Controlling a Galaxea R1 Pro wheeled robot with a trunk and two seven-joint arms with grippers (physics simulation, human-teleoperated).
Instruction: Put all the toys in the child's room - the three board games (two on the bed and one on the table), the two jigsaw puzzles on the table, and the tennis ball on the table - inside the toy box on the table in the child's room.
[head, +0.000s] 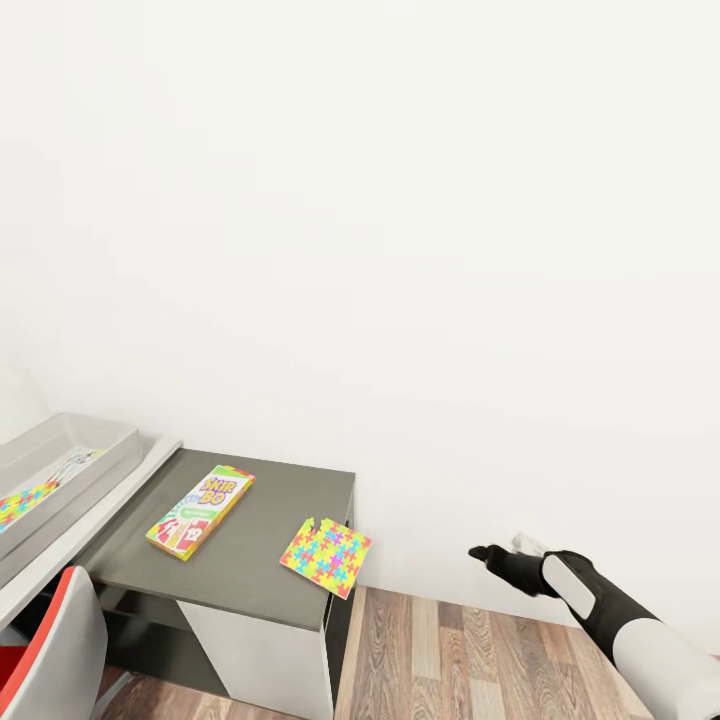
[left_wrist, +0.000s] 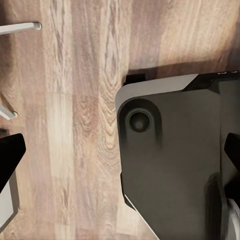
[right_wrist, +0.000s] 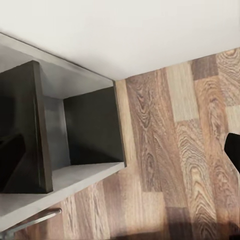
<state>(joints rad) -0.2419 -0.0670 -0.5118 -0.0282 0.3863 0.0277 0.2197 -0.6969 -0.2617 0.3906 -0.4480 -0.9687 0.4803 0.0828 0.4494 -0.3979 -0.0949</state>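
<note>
A yellow-green and red board game (head: 200, 511) lies flat on the table's dark grey side unit (head: 280, 490). One jigsaw puzzle (head: 326, 556) sits at that unit's right edge, overhanging it slightly. The toy box (head: 75, 452) rests on the pale desk top (head: 95, 540) at the left, with another jigsaw puzzle (head: 35, 495) inside it. My right gripper (head: 488, 553) hangs open and empty over the floor, to the right of the unit and about level with its top. My left gripper (left_wrist: 120, 150) is open and empty above the floor and my own base (left_wrist: 170, 160).
A red and white chair (head: 50, 650) stands at the lower left in front of the desk. The unit's open shelf (right_wrist: 75, 135) faces my right wrist camera. A white wall rises behind the table. Wooden floor (head: 470, 650) spreads to the right of the unit.
</note>
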